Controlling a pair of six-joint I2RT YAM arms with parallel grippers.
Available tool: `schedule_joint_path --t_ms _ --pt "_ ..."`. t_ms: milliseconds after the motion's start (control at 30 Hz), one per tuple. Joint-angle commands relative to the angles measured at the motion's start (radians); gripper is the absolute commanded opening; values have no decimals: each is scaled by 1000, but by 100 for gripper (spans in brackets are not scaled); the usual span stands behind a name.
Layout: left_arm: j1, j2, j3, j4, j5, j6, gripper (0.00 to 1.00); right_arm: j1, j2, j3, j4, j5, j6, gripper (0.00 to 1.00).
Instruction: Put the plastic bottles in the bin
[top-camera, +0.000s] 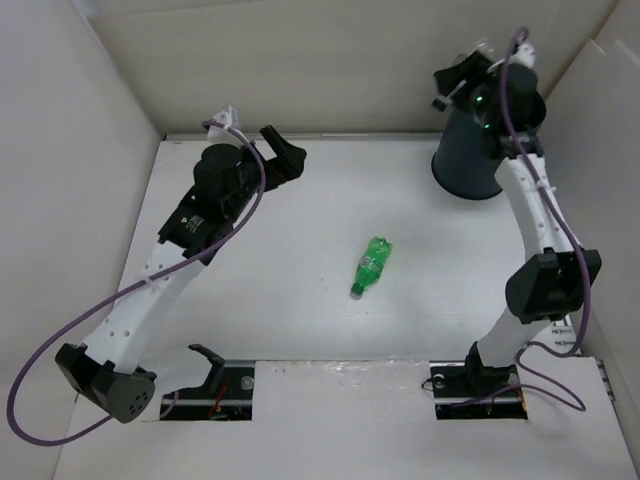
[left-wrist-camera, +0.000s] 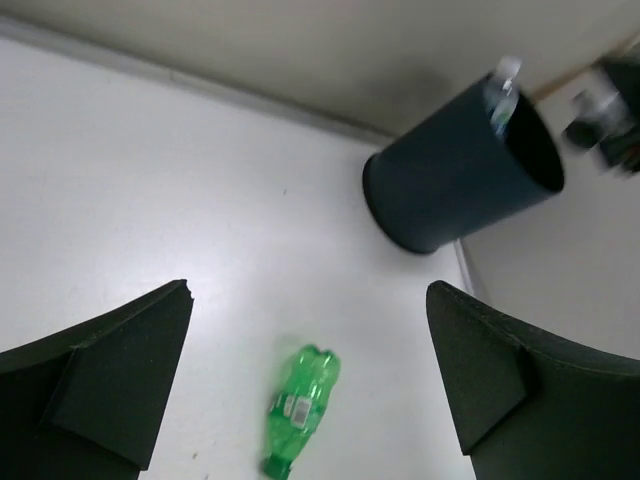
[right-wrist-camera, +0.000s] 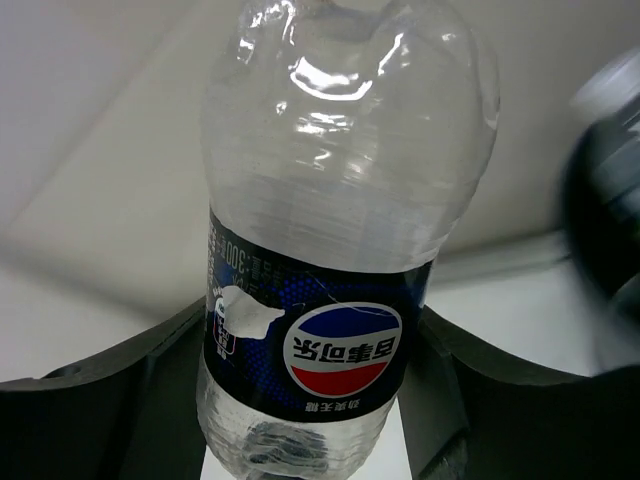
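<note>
A green bottle (top-camera: 371, 266) lies on its side mid-table; it also shows in the left wrist view (left-wrist-camera: 300, 405), below my open, empty left gripper (left-wrist-camera: 308, 300). In the top view, the left gripper (top-camera: 282, 157) hovers at the back left. The dark grey-blue bin (top-camera: 468, 152) stands at the back right. It also shows in the left wrist view (left-wrist-camera: 455, 175), with a clear bottle (left-wrist-camera: 502, 95) poking out at its rim. My right gripper (top-camera: 462, 80) is raised over the bin. It is shut on a clear bottle with a dark blue label (right-wrist-camera: 340, 250).
White walls close in the table at the back and on both sides. The bin's rim (right-wrist-camera: 605, 200) shows blurred at the right of the right wrist view. Both arm bases sit at the near edge.
</note>
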Motion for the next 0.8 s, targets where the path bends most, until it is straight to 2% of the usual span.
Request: schedule_joint_path --t_ms 0,33,200,367,433,500,533,567,633,667,767 --pt "0 9 -73 34 131 73 100 -126 124 264 -246 178 -44 0" --pt "0 9 -96 47 183 113 100 -219 220 441 -368 228 -44 0" --pt "0 22 -126 47 220 148 100 -298 354 666 -472 314 -44 0" --pt "0 55 -126 56 265 148 100 -344 411 704 -507 341 -44 0" --pt "0 69 -126 56 281 158 100 -344 435 704 -518 351 -62 6" --pt "0 95 -117 87 360 171 100 -353 449 704 -518 339 -80 8" --pt "0 95 -117 87 383 171 100 -353 449 704 -518 339 -81 29" --pt "0 104 -117 105 404 171 100 -353 458 704 -518 330 -91 55" --pt "0 104 -117 117 433 181 100 -353 458 704 -527 356 -91 75" --pt "0 117 -117 117 444 191 100 -343 446 713 -527 368 -91 100" --pt "0 147 -107 117 473 201 100 -343 446 766 -546 399 -91 100"
